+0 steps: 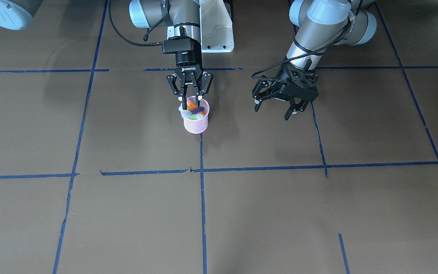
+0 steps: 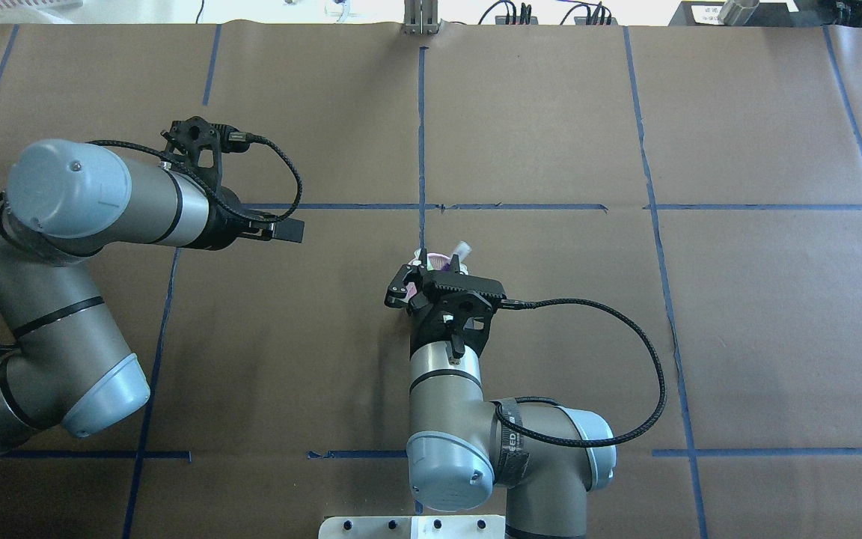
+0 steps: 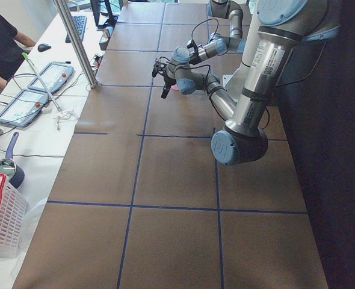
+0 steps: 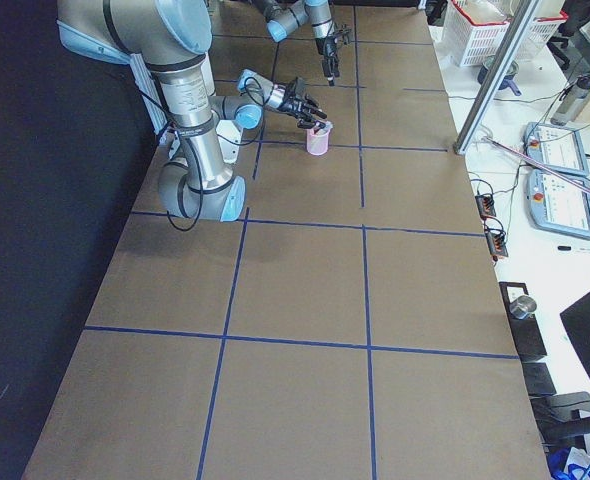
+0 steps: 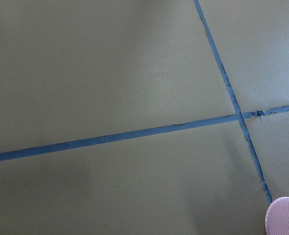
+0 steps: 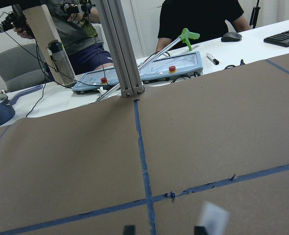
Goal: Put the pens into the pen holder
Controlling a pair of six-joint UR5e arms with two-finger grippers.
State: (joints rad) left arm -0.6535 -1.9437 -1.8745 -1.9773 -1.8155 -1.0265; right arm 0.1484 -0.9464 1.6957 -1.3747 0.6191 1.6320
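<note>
Just over the pen holder [image 1: 197,125], right gripper [image 1: 191,106] part-open and empty — left gripper [image 1: 274,111] wide open, empty.

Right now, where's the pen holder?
Front-facing view, just left of centre: the pen holder sits on the middle tape line, under the right gripper.

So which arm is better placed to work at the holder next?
Right. The right gripper hangs directly over the holder, fingertips down at the rim by the pens inside. The left gripper hovers open off to one side, apart from it.
</note>
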